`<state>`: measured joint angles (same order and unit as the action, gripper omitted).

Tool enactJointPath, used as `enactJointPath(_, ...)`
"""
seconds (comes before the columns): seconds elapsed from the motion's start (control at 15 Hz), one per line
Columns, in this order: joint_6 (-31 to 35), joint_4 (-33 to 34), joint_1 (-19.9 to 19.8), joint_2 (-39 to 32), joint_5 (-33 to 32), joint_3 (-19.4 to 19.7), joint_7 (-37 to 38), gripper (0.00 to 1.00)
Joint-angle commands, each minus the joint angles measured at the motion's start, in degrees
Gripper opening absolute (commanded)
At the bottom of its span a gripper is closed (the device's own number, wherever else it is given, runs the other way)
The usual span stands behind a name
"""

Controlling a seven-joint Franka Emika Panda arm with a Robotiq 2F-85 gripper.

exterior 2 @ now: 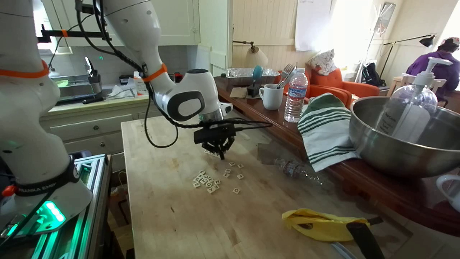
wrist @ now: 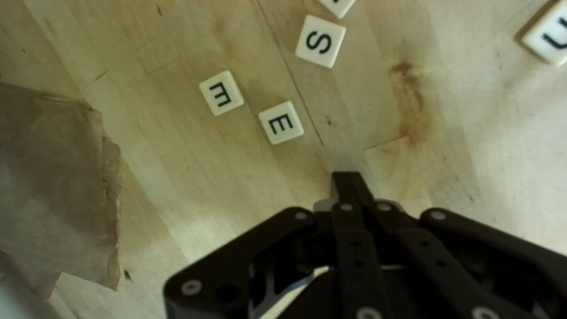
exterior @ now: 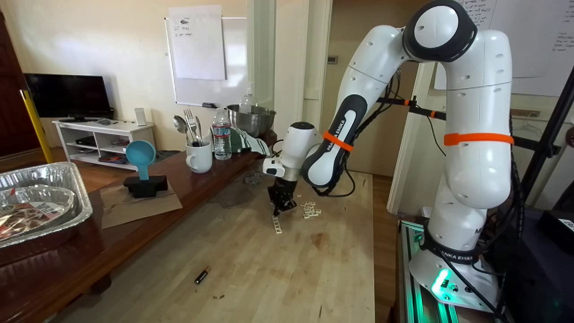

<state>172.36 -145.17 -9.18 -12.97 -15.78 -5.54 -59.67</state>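
My gripper point(wrist: 347, 175) points down low over the wooden table, its two black fingertips pressed together with nothing visible between them. It also shows in both exterior views point(exterior: 276, 213) point(exterior 2: 222, 157). Nearest in the wrist view is a white letter tile E point(wrist: 281, 122), with a similar tile point(wrist: 221, 93) beside it. A tile S point(wrist: 320, 41) and a tile U point(wrist: 549, 37) lie farther off. A short row of tiles point(exterior: 277, 225) lies just by the fingertips in an exterior view. A loose cluster of tiles point(exterior 2: 206, 181) lies nearby. Whether the fingertips touch the table cannot be told.
A battery point(exterior: 202, 275) lies on the table. A clear plastic bottle point(exterior 2: 298, 169), brown paper point(wrist: 53, 186) and a yellow item point(exterior 2: 320, 225) also lie there. A raised dark wooden ledge carries a mug of cutlery point(exterior: 199, 158), water bottle point(exterior 2: 296, 95), striped towel point(exterior 2: 325, 129) and metal bowl point(exterior 2: 406, 151).
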Motion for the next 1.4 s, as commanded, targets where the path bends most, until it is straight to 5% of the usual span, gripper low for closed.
enactJointPath(0.0,0.96,-1.81,0.41,1.76,0.98,0.39,0.59,0.0)
enactJointPath(0.53,-1.94,-2.44,-1.95,3.99,10.45,-5.32,0.29,0.0)
enactJointPath(0.6,-3.22,-2.32,-1.54,4.49,11.4,-5.42,1.68,0.26)
enactJointPath(0.67,-4.68,-2.16,0.02,5.02,12.24,-4.42,3.64,0.27)
enactJointPath(1.33,-17.65,0.04,5.57,7.84,14.33,-1.51,19.06,0.99)
